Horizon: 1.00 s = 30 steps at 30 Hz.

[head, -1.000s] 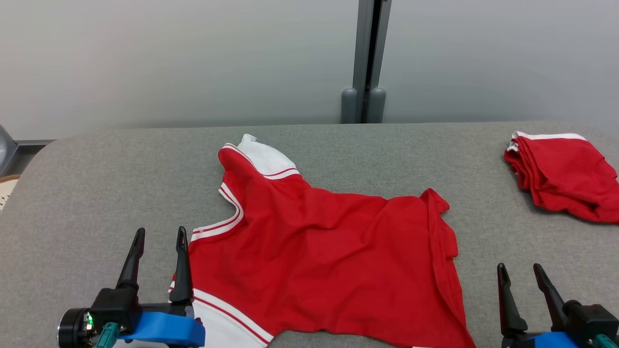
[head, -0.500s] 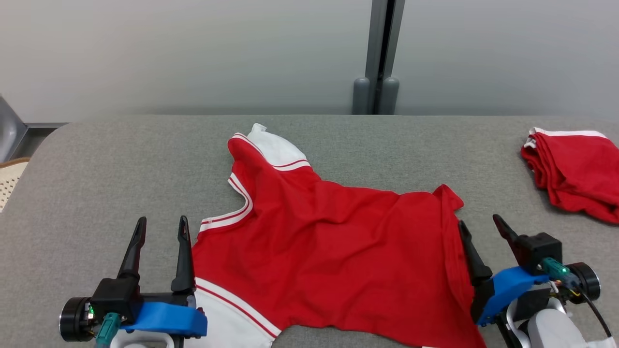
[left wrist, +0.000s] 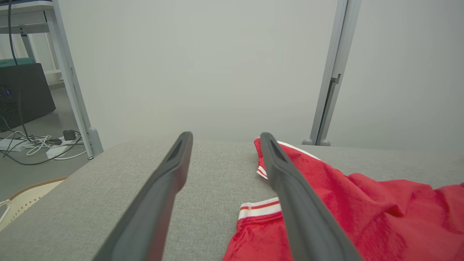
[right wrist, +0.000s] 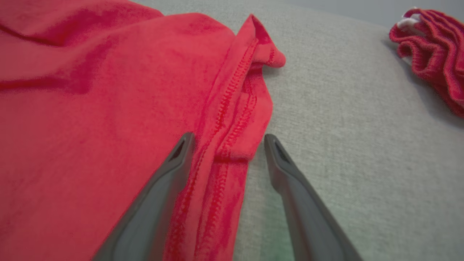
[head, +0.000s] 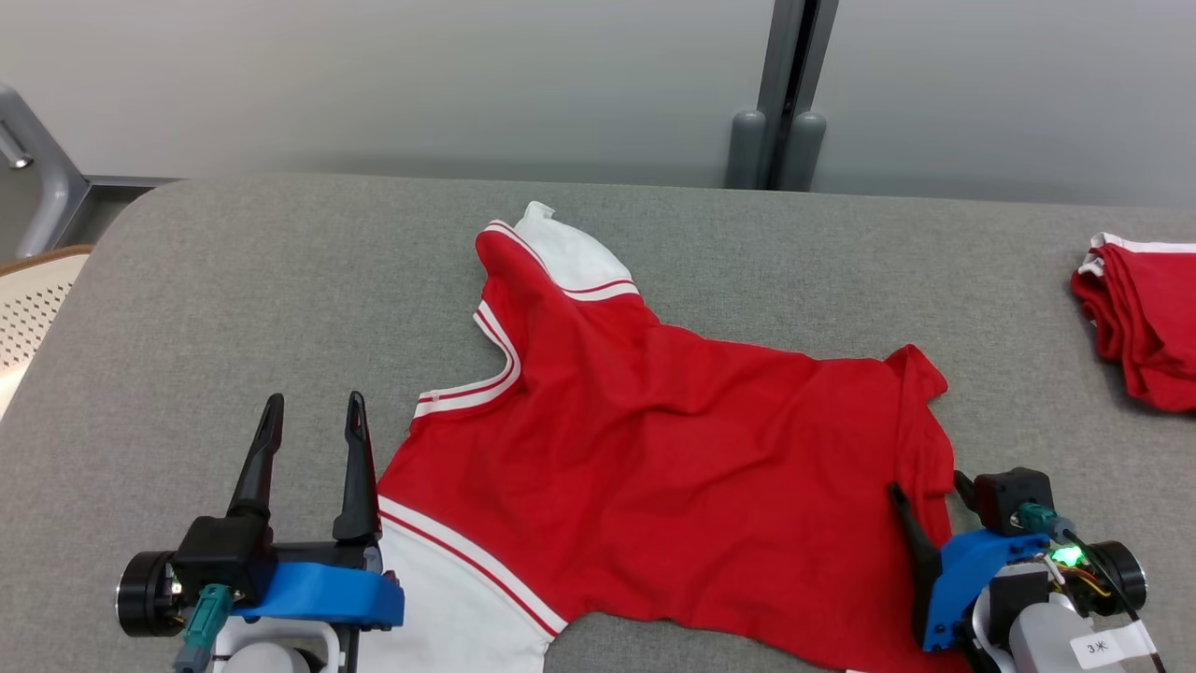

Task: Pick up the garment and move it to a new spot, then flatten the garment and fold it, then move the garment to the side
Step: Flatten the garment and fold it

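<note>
A red garment (head: 654, 449) with white sleeves and white-striped trim lies spread and wrinkled on the grey table (head: 234, 308). My left gripper (head: 313, 404) stands open just off the garment's left side, beside the white sleeve near the collar. In the left wrist view the left gripper (left wrist: 225, 137) has bare table between its fingers, and the garment (left wrist: 344, 203) lies to the right. My right gripper (head: 927, 484) is open and tilted down over the garment's doubled-over right hem. In the right wrist view the right gripper (right wrist: 229, 137) straddles that hem of the garment (right wrist: 108, 90).
A second red cloth (head: 1145, 327), folded in layers, lies at the table's far right, seen also as the folded cloth (right wrist: 435, 54). A grey partition with a post (head: 785, 93) stands behind the table. A pale chair (head: 28, 299) sits past the left edge.
The head camera has shifted, so the whole scene sits further right. My right gripper has moved down and inward from the lower right corner onto the garment's right hem. The left gripper has stayed put.
</note>
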Motion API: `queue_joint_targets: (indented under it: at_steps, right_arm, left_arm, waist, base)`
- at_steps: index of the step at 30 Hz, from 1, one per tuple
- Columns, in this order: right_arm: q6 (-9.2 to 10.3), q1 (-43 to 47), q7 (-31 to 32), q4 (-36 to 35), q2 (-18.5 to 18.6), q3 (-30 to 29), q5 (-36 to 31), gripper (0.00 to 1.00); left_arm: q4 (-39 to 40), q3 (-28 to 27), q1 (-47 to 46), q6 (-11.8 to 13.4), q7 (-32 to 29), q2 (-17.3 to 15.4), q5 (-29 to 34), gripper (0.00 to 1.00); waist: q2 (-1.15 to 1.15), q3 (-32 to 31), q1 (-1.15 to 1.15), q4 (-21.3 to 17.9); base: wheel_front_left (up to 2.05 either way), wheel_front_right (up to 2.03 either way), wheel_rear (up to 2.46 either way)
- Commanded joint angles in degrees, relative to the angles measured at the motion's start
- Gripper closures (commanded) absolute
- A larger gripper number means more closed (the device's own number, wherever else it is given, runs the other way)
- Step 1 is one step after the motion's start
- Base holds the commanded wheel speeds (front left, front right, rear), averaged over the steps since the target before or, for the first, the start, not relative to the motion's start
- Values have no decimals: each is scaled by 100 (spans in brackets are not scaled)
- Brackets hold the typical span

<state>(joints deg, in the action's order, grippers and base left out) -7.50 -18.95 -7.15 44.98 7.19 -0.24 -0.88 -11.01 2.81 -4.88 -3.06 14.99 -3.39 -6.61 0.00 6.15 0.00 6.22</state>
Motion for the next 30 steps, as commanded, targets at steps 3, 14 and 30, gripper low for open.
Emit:
queue_joint_targets:
  at_steps: [3,14,30]
  right_arm:
    - [1,-232,-26,265,-21,54,22,0]
    - [1,-1280,-380,1141,426,-241,29,100]
    - [1,-1449,-806,1391,422,-586,153,0]
  left_arm:
    - [1,-6,-86,-17,27,4,8,0]
    - [-67,23,-200,-49,28,35,10,0]
    - [-101,21,-86,30,28,49,-34,0]
  waist:
    - [0,43,0,30]
    - [0,88,0,110]
    - [0,-86,0,-40]
  base:
    - [0,0,0]
    - [0,0,0]
    - [0,0,0]
